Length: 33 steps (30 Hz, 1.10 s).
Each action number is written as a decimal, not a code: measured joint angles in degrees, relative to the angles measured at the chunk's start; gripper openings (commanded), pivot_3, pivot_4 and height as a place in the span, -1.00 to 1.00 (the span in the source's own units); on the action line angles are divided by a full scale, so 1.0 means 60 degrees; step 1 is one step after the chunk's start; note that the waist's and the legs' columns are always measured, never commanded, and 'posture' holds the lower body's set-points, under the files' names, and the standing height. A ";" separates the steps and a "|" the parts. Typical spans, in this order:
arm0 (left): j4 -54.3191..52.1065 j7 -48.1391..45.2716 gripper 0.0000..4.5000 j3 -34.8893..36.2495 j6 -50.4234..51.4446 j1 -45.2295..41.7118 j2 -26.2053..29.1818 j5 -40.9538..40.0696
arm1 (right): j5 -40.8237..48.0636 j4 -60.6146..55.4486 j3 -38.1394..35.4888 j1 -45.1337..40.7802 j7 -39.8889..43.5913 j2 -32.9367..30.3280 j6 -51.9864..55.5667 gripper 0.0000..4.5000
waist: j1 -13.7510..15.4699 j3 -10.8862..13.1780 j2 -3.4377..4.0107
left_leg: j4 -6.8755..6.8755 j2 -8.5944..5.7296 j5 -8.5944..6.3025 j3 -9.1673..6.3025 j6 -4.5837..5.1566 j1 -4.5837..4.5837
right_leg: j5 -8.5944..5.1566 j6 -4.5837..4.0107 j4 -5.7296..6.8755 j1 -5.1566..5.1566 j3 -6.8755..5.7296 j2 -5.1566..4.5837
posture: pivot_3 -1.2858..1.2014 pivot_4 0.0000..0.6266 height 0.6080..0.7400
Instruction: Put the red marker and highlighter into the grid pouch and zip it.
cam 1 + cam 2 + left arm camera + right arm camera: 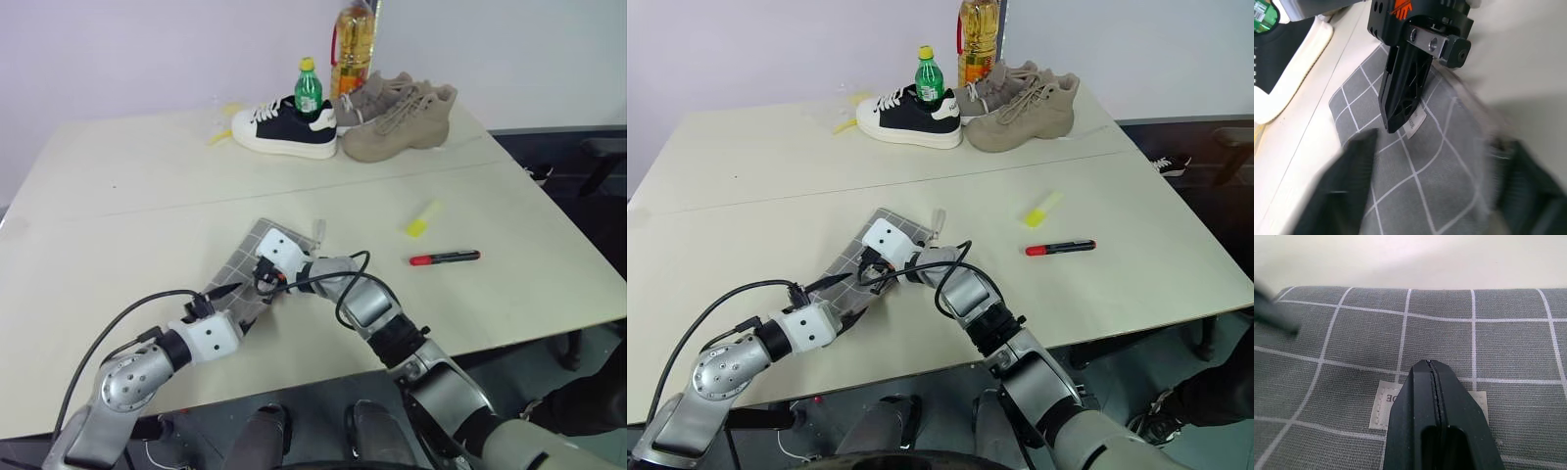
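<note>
- grid pouch (1327,338) is pinned at its white label (1382,412) by closed, empty right gripper (1429,366)
- left gripper (1432,196) is half-open, holding nothing
- pouch's edge should be pinched firmly before unzipping

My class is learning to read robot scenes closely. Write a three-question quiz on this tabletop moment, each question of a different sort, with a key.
1. True or false: the red marker already lies inside the grid pouch.
2. Which gripper presses shut fingertips onto the pouch's white label?
A. left gripper
B. right gripper
C. both
3. Fill in: the highlighter lies on the table just beyond the ____.

Key
1. False: it lies on the table, well apart from the pouch.
2. B. The left gripper's fingers stand apart over the pouch.
3. red marker
</note>
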 measured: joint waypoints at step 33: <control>-0.1209 0.0076 -1.00 0.0347 0.2175 -0.0014 -0.1557 -0.2708 | 0.0401 0.0025 -0.2223 -0.0298 0.1093 -0.3511 -0.1899 0.96 | 0.0045 0.0004 -0.0032 | 0.0006 0.0002 0.0000 0.0006 0.0002 -0.0019 | -0.0002 -0.0005 -0.0040 0.0057 -0.0005 -0.0006 | 0.03 -0.52 1.00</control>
